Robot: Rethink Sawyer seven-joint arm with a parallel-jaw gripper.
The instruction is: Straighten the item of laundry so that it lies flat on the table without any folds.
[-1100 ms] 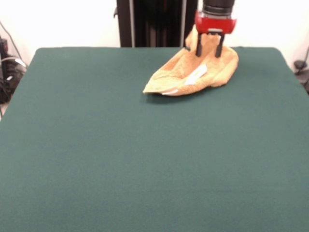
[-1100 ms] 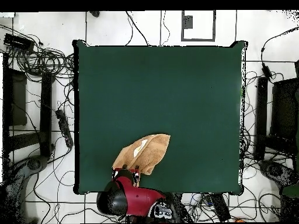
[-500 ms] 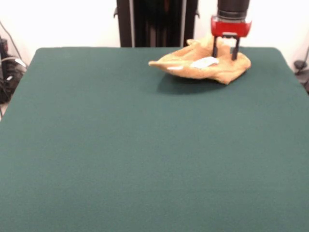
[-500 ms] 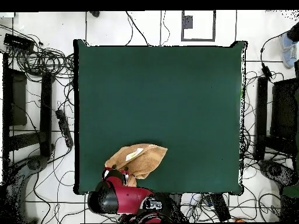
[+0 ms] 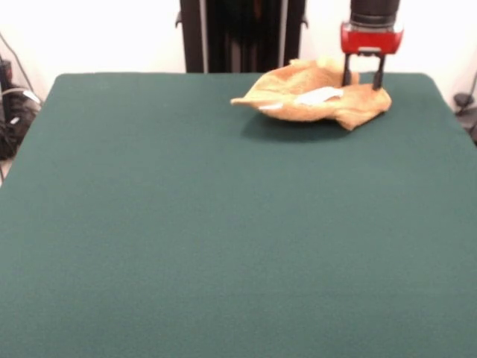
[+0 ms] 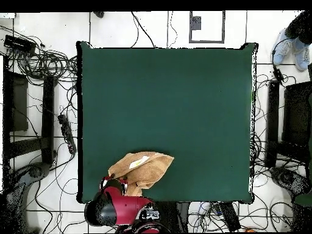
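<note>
Front view: green table [image 5: 223,224] fills the frame before a white wall; the crumpled towel [image 5: 317,101] sits toward 1 o'clock near the far edge, white label [image 5: 319,95] up. The gripper [image 5: 362,74] stands at its right end, fingers apart with cloth between them; it is not gripping. Overhead view: towel [image 6: 141,170] at 7 o'clock, cables [image 6: 42,61] on white floor, a person's shoes [image 6: 291,47] at 2 o'clock.

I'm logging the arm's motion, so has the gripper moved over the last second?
Yes. In the front view the gripper has shifted rightward along the table's far edge, toward its right corner, dragging the towel with it.
</note>
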